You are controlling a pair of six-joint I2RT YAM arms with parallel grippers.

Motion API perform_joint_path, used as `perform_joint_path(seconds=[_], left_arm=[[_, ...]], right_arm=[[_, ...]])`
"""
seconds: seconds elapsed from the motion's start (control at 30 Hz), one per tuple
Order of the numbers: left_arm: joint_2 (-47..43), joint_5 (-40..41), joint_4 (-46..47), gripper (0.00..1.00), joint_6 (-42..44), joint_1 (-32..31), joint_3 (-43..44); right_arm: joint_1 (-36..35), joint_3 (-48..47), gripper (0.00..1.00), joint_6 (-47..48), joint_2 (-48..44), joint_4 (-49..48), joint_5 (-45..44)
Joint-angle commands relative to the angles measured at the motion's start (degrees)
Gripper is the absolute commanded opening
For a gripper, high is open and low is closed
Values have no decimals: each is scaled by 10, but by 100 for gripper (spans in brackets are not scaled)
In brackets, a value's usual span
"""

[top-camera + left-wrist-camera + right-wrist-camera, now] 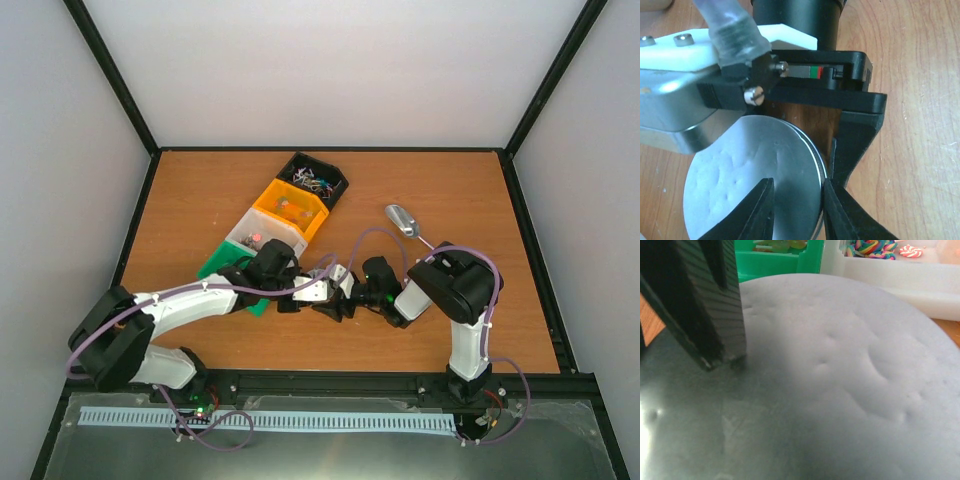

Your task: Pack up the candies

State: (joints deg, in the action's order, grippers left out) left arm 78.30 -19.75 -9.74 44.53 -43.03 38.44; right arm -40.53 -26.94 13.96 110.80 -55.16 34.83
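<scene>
Opening step: the right hand [338,292] grips the jar lid [755,170] wide, the left hand [797,210] pinches its rim narrowly; next comes working it free for the candies [872,247].

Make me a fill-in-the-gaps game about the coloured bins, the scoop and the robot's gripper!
1. The row runs black plastic bin, orange plastic bin, white plastic bin, then, at the near end, a ____ one.
2. The shiny metal scoop lies to the ____ of that row.
3. The left gripper holds a round silver-rimmed lid whose top is ____.
4. Rainbow-striped wrapped candies lie in the ____ bin.
Missing words: green; right; grey; white.
</scene>
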Motion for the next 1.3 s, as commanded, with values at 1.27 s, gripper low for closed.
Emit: perform_joint_path(seconds=[1.27], left_arm=[[-6,-13,30,49,-19,-13,15]], right_arm=[[-7,2,31,-3,8,50,5]])
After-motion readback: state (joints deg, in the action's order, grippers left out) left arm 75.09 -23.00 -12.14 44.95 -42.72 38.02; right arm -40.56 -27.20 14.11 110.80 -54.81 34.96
